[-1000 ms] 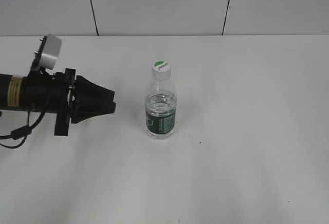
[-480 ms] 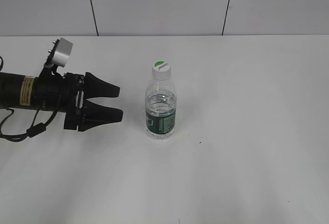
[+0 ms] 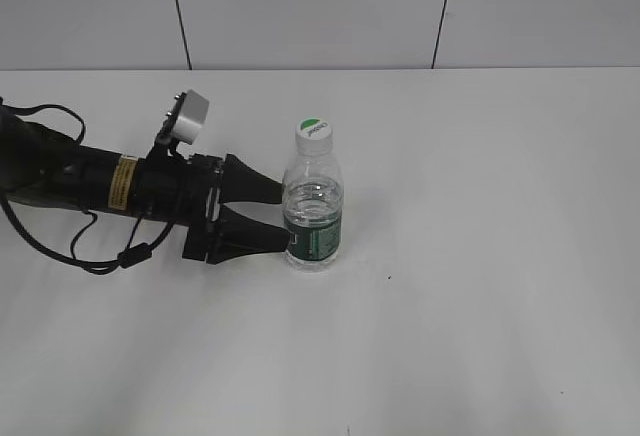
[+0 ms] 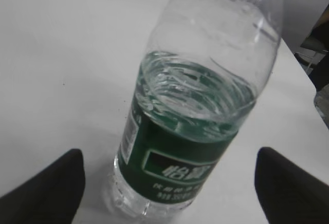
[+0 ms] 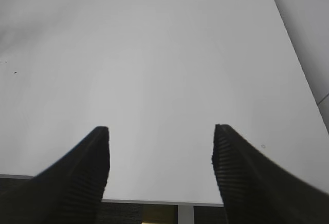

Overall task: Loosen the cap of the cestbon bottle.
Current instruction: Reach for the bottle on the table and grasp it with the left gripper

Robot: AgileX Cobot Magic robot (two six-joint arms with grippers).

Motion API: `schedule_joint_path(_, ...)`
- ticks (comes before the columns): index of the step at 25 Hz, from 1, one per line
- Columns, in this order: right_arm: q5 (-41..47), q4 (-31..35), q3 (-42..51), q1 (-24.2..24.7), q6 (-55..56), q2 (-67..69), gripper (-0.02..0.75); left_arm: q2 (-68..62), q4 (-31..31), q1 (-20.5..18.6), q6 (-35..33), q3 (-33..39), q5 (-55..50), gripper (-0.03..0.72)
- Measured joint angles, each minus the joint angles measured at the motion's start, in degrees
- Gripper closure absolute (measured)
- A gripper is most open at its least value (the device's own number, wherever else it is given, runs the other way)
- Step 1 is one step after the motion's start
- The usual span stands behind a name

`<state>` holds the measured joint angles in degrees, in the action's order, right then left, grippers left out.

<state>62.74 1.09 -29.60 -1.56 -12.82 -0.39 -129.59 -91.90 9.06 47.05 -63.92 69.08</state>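
The cestbon bottle (image 3: 313,218) stands upright near the table's middle, clear with a dark green label band and water inside. Its white cap (image 3: 313,132) with a green patch is on the neck. My left gripper (image 3: 282,216) is open, lying level, its two black fingertips at the bottle's left side at label height. In the left wrist view the bottle (image 4: 190,126) fills the middle and the fingertips of the left gripper (image 4: 169,183) stand apart on either side of it, not touching. The cap is out of that view. My right gripper (image 5: 160,154) is open and empty over bare table; it does not show in the exterior view.
The white table (image 3: 480,256) spreads all around the bottle, with a panelled wall (image 3: 300,6) behind. The left arm's cable (image 3: 90,256) loops on the table at the left. The right wrist view shows the table's edge (image 5: 169,202) close below the fingers.
My left gripper has moved right toward the bottle and opened; its fingertips now reach the bottle's left side. The bottle has not moved.
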Motion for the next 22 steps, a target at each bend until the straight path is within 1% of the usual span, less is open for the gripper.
schedule_joint_path(7, 0.0, 0.0, 0.0, 0.0, 0.0, 0.0, 0.253, -3.8, 0.5, 3.9, 0.2, -4.1, 0.1, 0.095)
schedule_joint_path(10, 0.0, 0.0, 0.0, 0.0, 0.0, 0.0, 0.253, -4.8, 1.6, 5.5, 0.2, -5.7, 0.1, 0.095)
schedule_joint_path(19, 0.0, 0.0, 0.0, 0.0, 0.0, 0.0, 0.253, -7.5, 2.9, 8.4, 0.2, -9.3, 0.1, 0.097)
schedule_joint_path(22, 0.0, 0.0, 0.0, 0.0, 0.0, 0.0, 0.253, -7.5, 3.1, 8.5, 0.2, -9.3, 0.1, 0.123)
